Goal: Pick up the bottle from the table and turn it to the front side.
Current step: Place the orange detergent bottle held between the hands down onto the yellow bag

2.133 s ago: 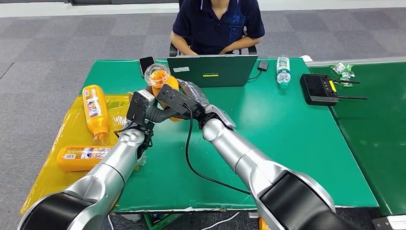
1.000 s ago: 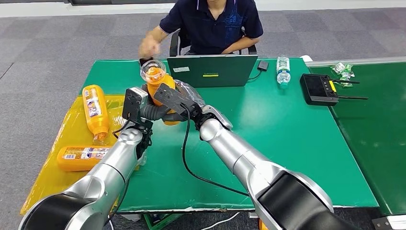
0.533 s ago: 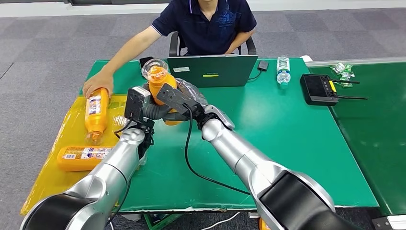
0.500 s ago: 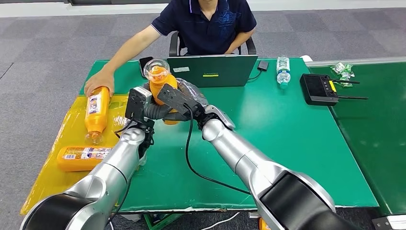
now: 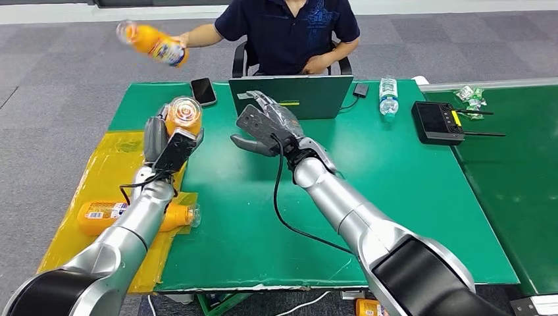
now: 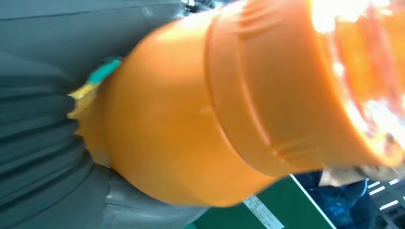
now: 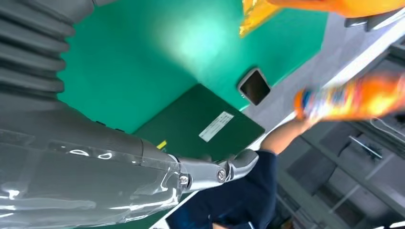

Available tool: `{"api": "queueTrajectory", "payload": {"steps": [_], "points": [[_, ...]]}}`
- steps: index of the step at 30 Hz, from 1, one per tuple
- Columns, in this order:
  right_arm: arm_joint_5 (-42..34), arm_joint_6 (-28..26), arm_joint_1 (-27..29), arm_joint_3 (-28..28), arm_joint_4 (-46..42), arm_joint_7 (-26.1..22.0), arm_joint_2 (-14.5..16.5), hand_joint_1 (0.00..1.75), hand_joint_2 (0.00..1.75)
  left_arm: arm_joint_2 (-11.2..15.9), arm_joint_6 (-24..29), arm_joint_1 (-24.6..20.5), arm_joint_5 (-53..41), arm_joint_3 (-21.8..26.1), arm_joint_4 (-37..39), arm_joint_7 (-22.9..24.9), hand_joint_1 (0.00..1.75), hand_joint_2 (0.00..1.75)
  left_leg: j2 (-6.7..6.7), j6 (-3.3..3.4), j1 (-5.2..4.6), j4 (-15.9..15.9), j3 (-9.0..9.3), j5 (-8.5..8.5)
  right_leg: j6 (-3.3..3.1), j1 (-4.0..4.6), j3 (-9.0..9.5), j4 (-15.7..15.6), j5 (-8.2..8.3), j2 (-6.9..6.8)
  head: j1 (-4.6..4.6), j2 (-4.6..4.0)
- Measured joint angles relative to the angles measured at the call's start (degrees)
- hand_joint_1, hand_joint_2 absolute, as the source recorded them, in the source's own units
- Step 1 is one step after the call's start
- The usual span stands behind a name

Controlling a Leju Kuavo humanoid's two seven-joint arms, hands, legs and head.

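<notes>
1. So, the left hand was gripping the orange bottle, holding it up over the left part of the green table, right by the edge of the yellow sheet. The bottle's clear round end faced up toward the head camera.
2. Up close from the left wrist, the bottle sat snug against the grey ribbed cover of the hand.
3. The right hand was released, fingers spread, holding nothing, hovering over the table just in front of the laptop.
4. A second orange bottle was lying on its side on the yellow sheet, near-left.
5. The person sat at the far side behind the laptop, lifting a third orange bottle out over the grey carpet floor.
6. Other table stuff: a phone left of the laptop, a water bottle to its right, and a black controller straddling the seam to the next green table over.
7. The room was all grey carpet tiles around the tables.
</notes>
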Motion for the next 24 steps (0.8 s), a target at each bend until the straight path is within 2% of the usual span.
{"api": "queueTrajectory", "payload": {"steps": [4,8,16,21,23,24], "points": [[-0.8,-0.2,-0.2,0.0,0.0,-0.5,-0.5,0.0,0.0,1.9,3.6,-0.2,-3.4,0.0,0.0,1.1,1.75,1.75,0.2,-0.01,0.0,0.0,0.03,-0.02,-0.05,-0.01,-0.04,0.0,0.04,0.17,0.0,0.0],[-1.1,-0.3,-0.2,0.0,0.0,-0.7,-0.8,0.0,1.75,3.4,7.3,-0.8,-7.2,-0.1,0.0,2.9,1.75,1.75,0.2,-0.01,0.01,0.0,0.04,-0.01,-0.08,0.01,-0.05,0.0,0.05,0.19,0.0,0.0],[-1.8,-0.4,-0.2,0.0,0.0,-0.7,-1.2,0.0,1.75,5.8,11.1,-1.4,-12.0,-0.2,0.0,5.0,1.75,1.75,0.18,-0.1,0.07,0.0,0.03,0.05,-0.12,0.07,-0.07,0.0,0.08,0.18,0.0,0.0],[-1.7,-0.4,-0.2,0.0,-0.2,-0.6,-1.3,0.0,1.75,6.6,13.5,-1.4,-17.3,-0.9,-0.3,7.9,1.75,1.75,0.17,-0.1,0.07,0.0,0.0,0.05,-0.12,0.06,-0.07,0.0,0.08,0.17,0.0,0.0],[-1.7,-0.4,-0.2,0.0,-0.3,-0.4,-1.4,0.0,1.75,7.0,13.8,-1.4,-22.2,-1.2,-1.2,9.8,1.75,1.75,0.17,-0.1,0.06,0.0,0.0,0.05,-0.12,0.06,-0.07,0.0,0.08,0.17,0.0,0.0],[-1.6,-0.4,-0.2,0.0,-0.4,-0.2,-1.5,0.0,1.75,7.3,13.9,-1.3,-27.6,-1.4,-2.2,11.6,1.75,1.75,0.17,-0.1,0.06,0.0,0.0,0.05,-0.12,0.05,-0.07,0.0,0.08,0.17,0.0,0.0]]}}
